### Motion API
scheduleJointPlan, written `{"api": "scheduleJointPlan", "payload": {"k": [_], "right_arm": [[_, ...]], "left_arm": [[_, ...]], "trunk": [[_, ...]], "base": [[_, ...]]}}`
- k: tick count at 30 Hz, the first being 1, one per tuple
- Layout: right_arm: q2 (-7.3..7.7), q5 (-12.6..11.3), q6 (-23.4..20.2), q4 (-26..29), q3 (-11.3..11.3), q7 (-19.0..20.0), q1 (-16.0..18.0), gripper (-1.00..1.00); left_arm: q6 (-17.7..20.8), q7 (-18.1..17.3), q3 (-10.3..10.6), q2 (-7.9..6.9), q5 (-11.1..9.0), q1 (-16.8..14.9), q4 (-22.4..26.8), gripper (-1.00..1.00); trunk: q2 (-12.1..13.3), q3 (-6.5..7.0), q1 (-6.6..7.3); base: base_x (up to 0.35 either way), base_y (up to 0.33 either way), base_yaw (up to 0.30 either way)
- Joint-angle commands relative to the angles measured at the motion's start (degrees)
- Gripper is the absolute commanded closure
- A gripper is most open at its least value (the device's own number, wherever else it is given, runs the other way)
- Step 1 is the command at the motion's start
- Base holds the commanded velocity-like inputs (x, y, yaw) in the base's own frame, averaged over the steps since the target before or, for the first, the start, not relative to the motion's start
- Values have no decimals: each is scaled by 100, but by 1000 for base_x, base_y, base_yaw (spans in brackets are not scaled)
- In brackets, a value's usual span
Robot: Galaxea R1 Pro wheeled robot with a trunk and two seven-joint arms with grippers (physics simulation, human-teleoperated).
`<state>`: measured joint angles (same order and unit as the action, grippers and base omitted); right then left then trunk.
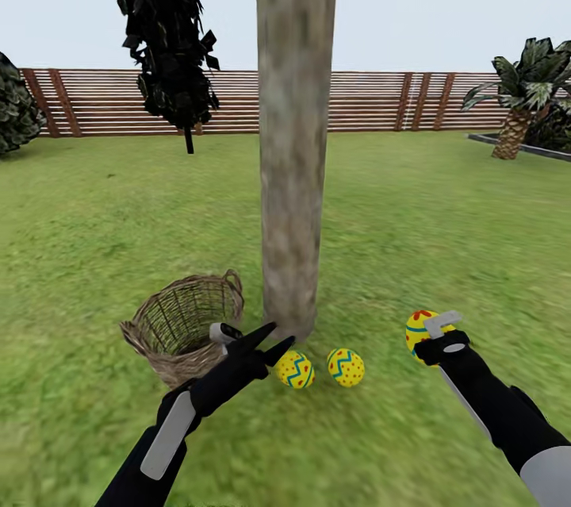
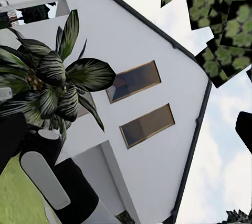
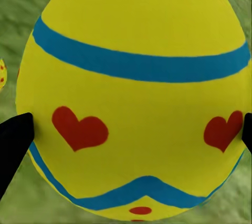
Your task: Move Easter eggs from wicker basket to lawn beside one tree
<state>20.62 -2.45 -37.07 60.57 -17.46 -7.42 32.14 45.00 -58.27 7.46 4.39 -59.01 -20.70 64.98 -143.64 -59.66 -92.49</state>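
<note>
The tree (image 1: 293, 134) rises from the lawn (image 1: 412, 237) straight ahead, its thick pale trunk reaching out of view. Two Easter eggs (image 1: 295, 370) (image 1: 346, 367) lie on the grass just in front of the trunk's foot. My right gripper (image 1: 432, 332) is shut on the third egg (image 1: 418, 330), low over the grass to the right of the trunk. That egg (image 3: 136, 98) looms large in the right wrist view, with a dark fingertip (image 3: 13, 140) at its side. The wicker basket (image 1: 186, 324) stands left of the trunk and looks empty. My left gripper (image 1: 281, 334) is open between the basket and the nearest egg.
A brown slat fence (image 1: 381, 98) closes the garden at the back. A thin dark-leaved tree (image 1: 168, 23) stands at the back left and a palm (image 1: 523, 94) at the far right. A white house (image 2: 147, 103) and a leafy plant (image 2: 52, 82) appear in the left wrist view.
</note>
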Motion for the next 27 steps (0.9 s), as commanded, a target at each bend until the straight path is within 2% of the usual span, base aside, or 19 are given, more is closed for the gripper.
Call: {"api": "scheduleJointPlan", "payload": {"k": [1,4,8,14,15,16,19,22,23,24,25,26,27], "right_arm": [[6,-27,-29,8,-24,-41,3,100],[-3,-35,-29,-25,-29,-40,3,100],[-127,-34,-29,-111,-30,-40,3,100],[-135,-43,-29,-153,-21,-9,3,100],[-136,-39,-17,-269,-23,3,3,100],[-137,-37,81,-475,-32,9,3,100],[-205,-31,290,-831,-38,23,3,100],[-247,-28,374,-920,-44,40,3,100],[-249,-28,495,-987,-46,50,3,100],[-250,-28,804,-1175,-41,80,5,100],[-260,-28,1292,-1501,-39,172,19,100],[-286,-26,1537,-1711,-39,253,28,100],[-328,-19,1711,-1962,-38,480,62,100]], "left_arm": [[35,-2,6,0,-31,-4,-3,-100],[35,0,8,0,-31,-4,-11,-100],[35,0,10,0,-31,-4,-12,-100],[27,2,10,40,-28,-4,-21,-100],[27,36,10,43,-27,-4,-21,-100],[26,245,25,45,-32,-4,-18,-100],[-85,574,371,45,-56,-4,-13,-100],[-246,628,532,48,-72,-4,-12,-100],[-255,630,552,51,-69,-4,-12,-100],[-260,632,564,52,-68,-4,-12,-100],[-263,633,570,71,-64,-4,-12,-100],[-263,633,573,96,-55,-4,-12,-100],[-264,633,580,111,-50,-4,-12,-100]], "trunk": [[-2,-2,1],[-2,4,1],[-2,-2,1],[-2,-5,1],[-2,-5,1],[-2,-5,1],[-2,-5,1],[-2,-5,1],[-2,-5,1],[-2,-5,1],[-2,-5,1],[-2,-5,1],[-2,-5,1]], "base": [[0,0,279],[0,0,283],[0,0,289],[196,-105,45],[284,-186,1],[286,-191,0],[287,-194,0],[287,-195,0],[287,-195,0],[287,-195,0],[287,-195,0],[287,-195,0],[287,-192,0]]}}
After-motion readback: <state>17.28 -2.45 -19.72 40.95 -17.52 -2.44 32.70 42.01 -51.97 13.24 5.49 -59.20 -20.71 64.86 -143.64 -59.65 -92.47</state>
